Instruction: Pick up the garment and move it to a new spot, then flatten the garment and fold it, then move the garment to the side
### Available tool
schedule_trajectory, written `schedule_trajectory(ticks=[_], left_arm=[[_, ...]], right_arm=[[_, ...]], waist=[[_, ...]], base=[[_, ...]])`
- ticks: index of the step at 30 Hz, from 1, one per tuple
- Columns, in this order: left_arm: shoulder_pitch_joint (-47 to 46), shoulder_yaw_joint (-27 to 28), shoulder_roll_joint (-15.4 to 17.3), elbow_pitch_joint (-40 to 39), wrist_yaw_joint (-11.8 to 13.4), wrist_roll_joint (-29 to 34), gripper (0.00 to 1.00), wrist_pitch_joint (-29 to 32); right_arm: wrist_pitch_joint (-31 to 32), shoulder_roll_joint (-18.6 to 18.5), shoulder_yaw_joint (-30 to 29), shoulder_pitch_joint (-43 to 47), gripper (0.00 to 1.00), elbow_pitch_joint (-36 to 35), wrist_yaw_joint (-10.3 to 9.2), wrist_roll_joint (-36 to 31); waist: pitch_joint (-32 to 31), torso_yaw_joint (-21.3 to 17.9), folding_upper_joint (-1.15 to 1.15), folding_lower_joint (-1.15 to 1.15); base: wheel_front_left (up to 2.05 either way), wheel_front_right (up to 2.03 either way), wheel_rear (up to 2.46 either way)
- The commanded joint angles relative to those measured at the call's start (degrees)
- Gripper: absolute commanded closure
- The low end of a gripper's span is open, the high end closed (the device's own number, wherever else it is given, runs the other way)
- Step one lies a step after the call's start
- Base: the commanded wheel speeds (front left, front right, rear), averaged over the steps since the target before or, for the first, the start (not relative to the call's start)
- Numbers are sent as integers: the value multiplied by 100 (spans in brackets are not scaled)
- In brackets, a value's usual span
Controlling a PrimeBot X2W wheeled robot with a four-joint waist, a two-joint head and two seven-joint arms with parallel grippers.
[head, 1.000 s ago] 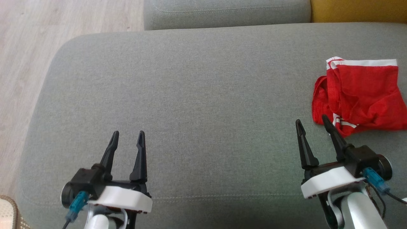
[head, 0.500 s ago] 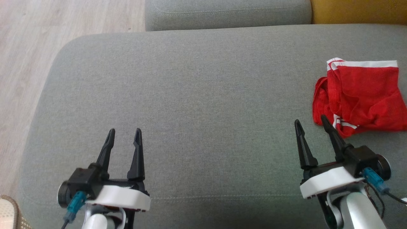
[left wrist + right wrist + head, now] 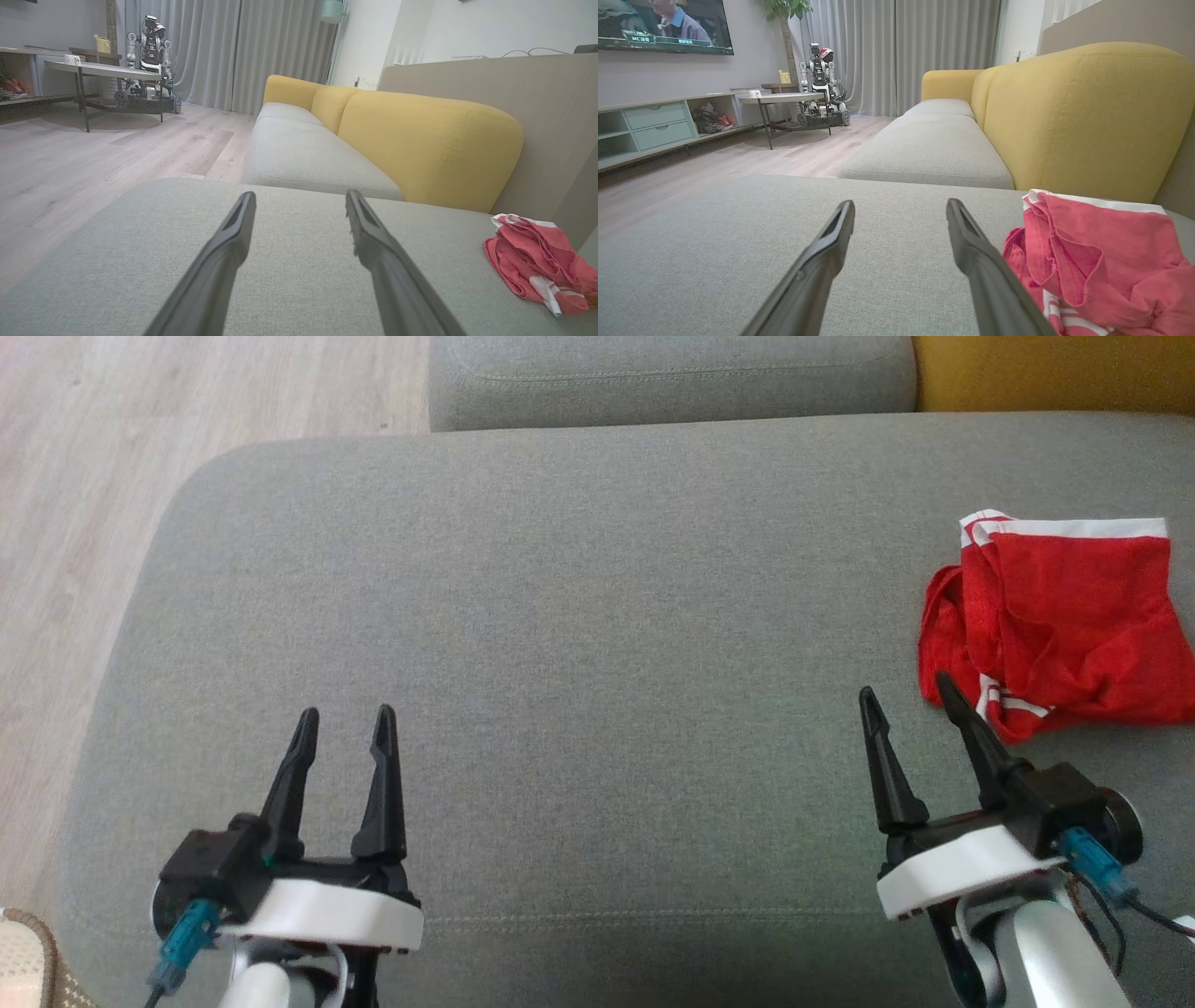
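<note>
Left gripper (image 3: 345,711) slides toward cushion's (image 3: 597,616) left edge; it and right gripper (image 3: 904,684) gape empty. Red shorts (image 3: 1064,616) lie bunched at cushion's right edge: pre-pickup or already set aside; any grip belongs on waistband (image 3: 1074,527)

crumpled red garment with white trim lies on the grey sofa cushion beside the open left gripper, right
No: the crumpled red garment with white trim lies on the grey sofa cushion beside the open right gripper, per the head view.

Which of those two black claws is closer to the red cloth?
The right gripper: it sits open just beside the red garment, while the left gripper is far off across the grey cushion.
</note>
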Motion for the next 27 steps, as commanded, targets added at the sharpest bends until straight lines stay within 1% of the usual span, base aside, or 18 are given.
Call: schedule_trajectory(ticks=[1, 14, 15, 19, 27], left_arm=[[-115, 242, 16, -224, -25, -30, 0, -29], [-79, 304, 16, -223, -167, -195, 0, -29], [109, 110, 0, -12, -157, -168, 100, 0], [200, 93, -7, 294, -164, -217, 100, 11], [152, 143, 26, 333, -194, -684, 100, 99]], right_arm=[[-52, 30, 147, -171, 0, -209, -1, 36], [-52, 30, 186, -153, 0, -189, -1, 8], [0, 0, 49, 0, 100, 1, 1, -1], [13, 0, 77, 105, 100, 296, 1, 48], [106, -24, 50, 92, 100, 301, 1, 571]], waist=[[-7, 2, 0, 0], [-12, 23, 0, 0], [-13, 23, 0, 0], [-12, 22, 0, 0], [-13, 4, 0, 0]], base=[[0, 0, 0], [0, 0, 0], [0, 0, 0], [0, 0, 0], [0, 0, 0]])
